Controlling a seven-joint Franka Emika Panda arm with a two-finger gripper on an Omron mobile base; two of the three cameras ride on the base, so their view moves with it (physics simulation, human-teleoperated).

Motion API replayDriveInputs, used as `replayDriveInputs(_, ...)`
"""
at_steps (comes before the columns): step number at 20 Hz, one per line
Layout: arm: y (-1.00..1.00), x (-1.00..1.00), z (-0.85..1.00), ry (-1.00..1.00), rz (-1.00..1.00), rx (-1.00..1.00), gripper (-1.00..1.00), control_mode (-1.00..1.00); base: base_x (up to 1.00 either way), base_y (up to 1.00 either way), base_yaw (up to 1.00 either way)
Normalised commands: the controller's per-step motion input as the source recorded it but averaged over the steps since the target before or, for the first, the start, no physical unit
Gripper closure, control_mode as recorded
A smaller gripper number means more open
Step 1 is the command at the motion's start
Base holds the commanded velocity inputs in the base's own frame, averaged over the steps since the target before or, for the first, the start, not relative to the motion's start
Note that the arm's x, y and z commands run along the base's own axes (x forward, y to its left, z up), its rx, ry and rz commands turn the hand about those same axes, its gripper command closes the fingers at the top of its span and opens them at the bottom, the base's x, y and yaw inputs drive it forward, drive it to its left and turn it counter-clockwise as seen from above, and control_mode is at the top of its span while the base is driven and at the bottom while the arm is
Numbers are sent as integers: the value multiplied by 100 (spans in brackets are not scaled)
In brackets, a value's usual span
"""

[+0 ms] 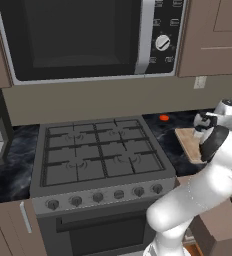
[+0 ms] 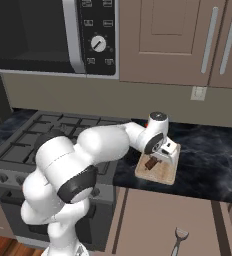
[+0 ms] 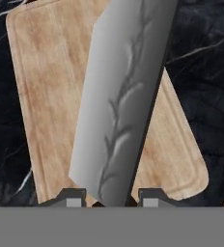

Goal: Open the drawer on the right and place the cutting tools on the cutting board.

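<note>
Knife (image 3: 121, 101) clamped between the jaws, blade out over the cutting board (image 3: 46, 87).

The cutting board (image 3: 46, 96) is pale tan wood with a visible streaky grain, matt, with a shallow groove running inside its rounded rim. Over it, the knife (image 3: 119, 106) blade is smooth grey metal with a soft sheen, its flat face marked with dark veins; its handle (image 2: 150, 163) looks dark reddish, matt. The counter (image 3: 205, 62) around the board is glossy black stone with thin white veins. Below the board, the drawer (image 2: 153, 215) is plain matt brown, holding a thin grey metal tool (image 2: 178, 241).
</note>
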Motion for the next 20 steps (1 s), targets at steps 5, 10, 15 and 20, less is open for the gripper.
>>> replayDriveInputs(5,-12,65,-12,0,0,0,100,-100,0,0,0)
replayDriveInputs(10,-9,53,-36,-2,0,0,100,-100,0,0,0)
replayDriveInputs(15,-1,15,-22,-1,0,0,-100,-100,0,0,0)
replayDriveInputs(20,0,0,21,-3,0,0,-100,-100,0,0,0)
